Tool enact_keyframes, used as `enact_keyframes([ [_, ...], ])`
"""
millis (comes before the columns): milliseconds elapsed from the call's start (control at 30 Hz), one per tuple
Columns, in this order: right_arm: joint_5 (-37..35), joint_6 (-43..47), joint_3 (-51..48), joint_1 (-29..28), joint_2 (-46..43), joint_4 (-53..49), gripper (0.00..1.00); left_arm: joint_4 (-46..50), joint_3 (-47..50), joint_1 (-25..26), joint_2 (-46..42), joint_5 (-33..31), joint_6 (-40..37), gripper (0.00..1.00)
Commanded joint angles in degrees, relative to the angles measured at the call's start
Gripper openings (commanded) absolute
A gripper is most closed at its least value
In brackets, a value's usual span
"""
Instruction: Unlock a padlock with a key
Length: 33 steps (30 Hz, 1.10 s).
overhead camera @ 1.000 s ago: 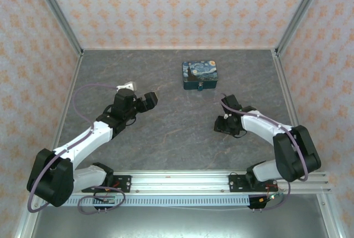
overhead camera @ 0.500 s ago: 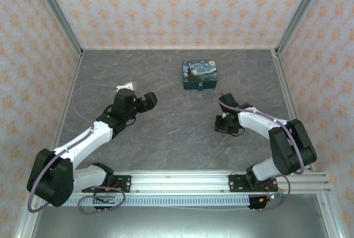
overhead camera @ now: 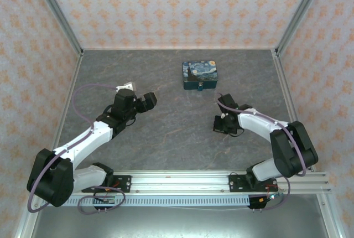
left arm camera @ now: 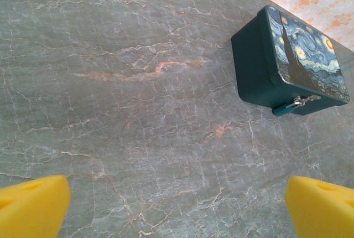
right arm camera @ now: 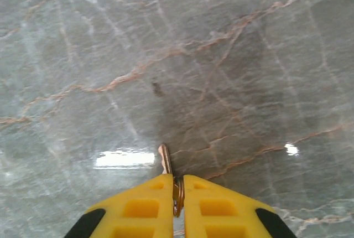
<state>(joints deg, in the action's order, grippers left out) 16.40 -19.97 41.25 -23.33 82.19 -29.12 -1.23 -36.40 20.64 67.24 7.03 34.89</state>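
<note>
I see a grey marbled counter (overhead camera: pixel 166 138) enclosed by patterned walls (overhead camera: pixel 166 5). My left arm (overhead camera: pixel 88 135) reaches from the near left toward the middle. My right arm (overhead camera: pixel 265 127) bends in from the near right. A blue-and-yellow painted tin (overhead camera: pixel 200 74) sits toward the far side, right of centre. My left end effector (left arm camera: pixel 177 205) hovers with its yellow fingers spread wide, facing the tin. My right end effector (right arm camera: pixel 178 193) is low over the counter, pinching the key (right arm camera: pixel 164 159), whose tip pokes out. The teal padlock (left arm camera: pixel 286 109) hangs at the latch on the tin's near side.
</note>
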Motion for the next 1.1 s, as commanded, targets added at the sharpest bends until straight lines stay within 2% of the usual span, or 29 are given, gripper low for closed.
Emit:
enact_keyframes([
  [0,0.0,-1.3,-1.4,-0.3,-2.1,-0.5,0.04,1.2,-0.3,0.6,-1.1,-1.2,-0.1,1.00],
  [167,2.3,-3.9,-2.9,-0.3,-5.5,3.0,0.00,1.2,-0.6,0.6,-2.3,-0.5,0.9,1.00],
  [300,6.5,-7.3,-5.0,-0.3,-10.8,10.9,0.00,-0.2,-1.1,0.6,-3.8,2.6,3.1,1.00],
  [467,12.0,-11.0,-9.8,-0.3,-21.0,28.6,0.00,-8.1,-2.2,0.6,-4.7,12.7,7.4,0.99],
  [600,15.9,-11.3,-11.2,-0.3,-25.7,39.2,0.00,-14.6,-5.2,2.0,-4.4,20.6,9.6,0.96],
  [700,20.2,-9.6,-9.8,-0.3,-27.0,43.6,0.00,-16.1,-9.5,4.8,-3.0,26.0,8.8,0.88],
  [833,23.9,-5.2,-6.3,-2.0,-27.5,43.1,0.00,-15.5,-15.4,9.9,0.2,31.0,5.6,0.78],
  [967,24.5,-1.7,-3.5,-5.0,-27.4,40.9,0.00,-13.3,-19.2,13.7,3.6,33.1,2.8,0.67],
  [1067,24.3,-1.6,-3.2,-6.3,-27.6,41.4,0.00,-12.5,-20.2,14.5,5.3,33.4,2.4,0.59],
])
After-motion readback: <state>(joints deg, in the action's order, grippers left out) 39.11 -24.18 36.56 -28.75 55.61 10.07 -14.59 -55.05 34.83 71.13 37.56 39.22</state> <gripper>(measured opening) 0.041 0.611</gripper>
